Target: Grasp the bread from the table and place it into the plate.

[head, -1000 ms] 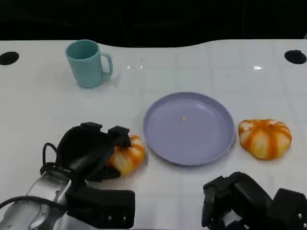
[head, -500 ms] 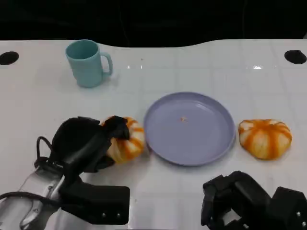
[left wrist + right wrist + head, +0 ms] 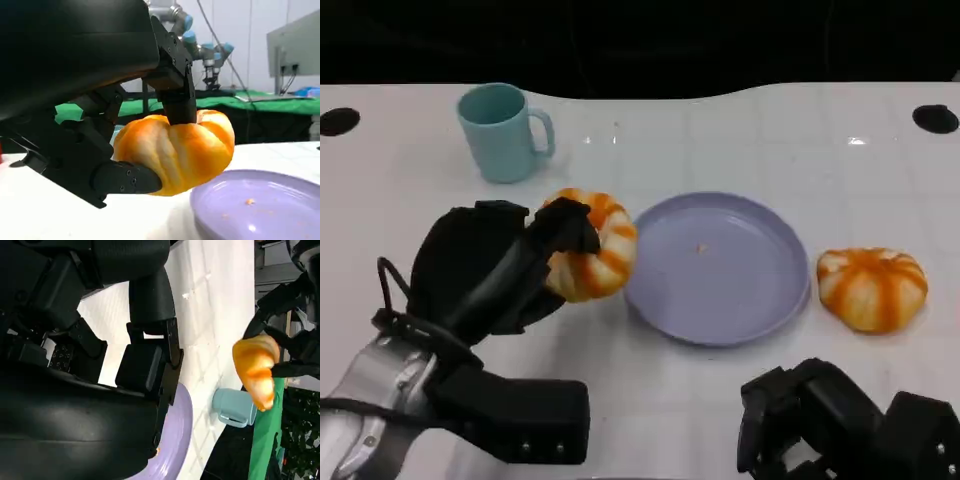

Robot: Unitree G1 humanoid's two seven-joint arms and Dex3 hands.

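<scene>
While the left robot hand [image 3: 505, 275] holds it between black fingers, the orange-striped bread [image 3: 588, 245] hangs clear of the tabletop [image 3: 740, 150], just beside the purple plate [image 3: 720, 268] at the plate's nine o'clock edge. In the left wrist view the same bread [image 3: 175, 150] is pinched with one finger [image 3: 177, 95] pressing on its top and another finger [image 3: 125, 177] under its lower side, and the plate's rim [image 3: 220, 200] lies just below and beside it, a small crumb [image 3: 248, 201] resting on the plate's floor. A second orange-striped bread [image 3: 873, 288] sits on the tabletop at the plate's three o'clock, just apart from the rim. A teal mug [image 3: 503, 132] stands upright at about the plate's ten o'clock, well apart, its handle turned toward the plate. The right robot hand [image 3: 840, 425] lies low at the plate's five o'clock, its fingers curled in with nothing between them. The right wrist view also catches the held bread [image 3: 255, 370] and the teal mug [image 3: 234, 407] beyond the plate's edge.
</scene>
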